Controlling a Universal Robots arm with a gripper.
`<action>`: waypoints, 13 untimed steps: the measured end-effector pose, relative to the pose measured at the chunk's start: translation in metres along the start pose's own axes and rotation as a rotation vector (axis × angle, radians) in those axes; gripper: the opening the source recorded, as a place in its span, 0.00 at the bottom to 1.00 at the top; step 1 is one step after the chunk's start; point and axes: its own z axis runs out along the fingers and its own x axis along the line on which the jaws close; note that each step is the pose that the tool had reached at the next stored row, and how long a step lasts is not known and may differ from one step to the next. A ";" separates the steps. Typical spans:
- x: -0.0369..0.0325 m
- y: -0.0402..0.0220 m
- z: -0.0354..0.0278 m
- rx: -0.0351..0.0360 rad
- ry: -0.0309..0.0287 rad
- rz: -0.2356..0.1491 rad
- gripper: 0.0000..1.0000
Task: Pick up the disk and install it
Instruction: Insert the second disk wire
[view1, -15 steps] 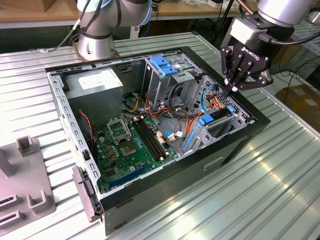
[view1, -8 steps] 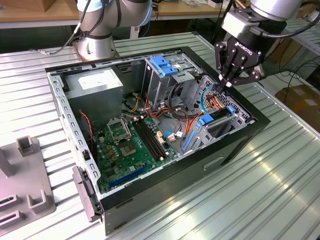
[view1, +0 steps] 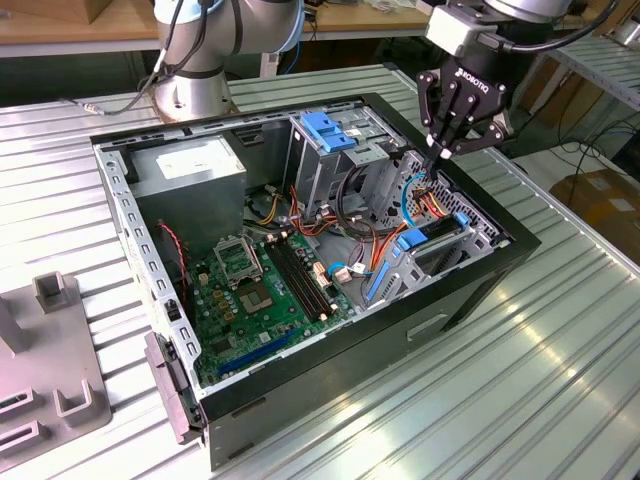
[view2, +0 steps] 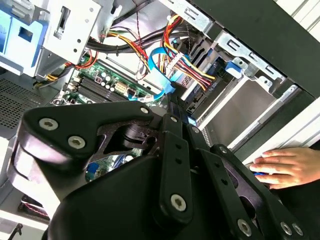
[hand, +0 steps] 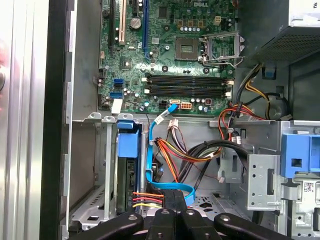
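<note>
**Gripper above the drive bay, disk seated in the case**

While the exterior view gives the whole open computer case (view1: 470, 285) on the ribbed table (view1: 560, 380), we see there the gripper (view1: 447, 150) hanging over the cable bundle near the case's edge on the exterior view's right, its fingers drawn together to a point and holding nothing. The disk (view1: 425, 240) sits in its bay just below.

In the second wrist view, we find a person's hand (view2: 287, 167) at the table, clear of the case's outer side.

In the first wrist view, we see the disk (hand: 129, 165) standing in the bay beside the motherboard (hand: 170, 55), with the fingertips (hand: 175, 200) pressed together just beside the flat blue cable (hand: 170, 187).
</note>
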 end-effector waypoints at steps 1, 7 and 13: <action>0.0000 0.0000 0.0001 0.0000 -0.0002 0.000 0.10; -0.0001 0.0000 0.0001 0.0000 -0.0001 0.000 0.10; -0.0003 0.0000 0.0001 0.0000 -0.0001 0.000 0.24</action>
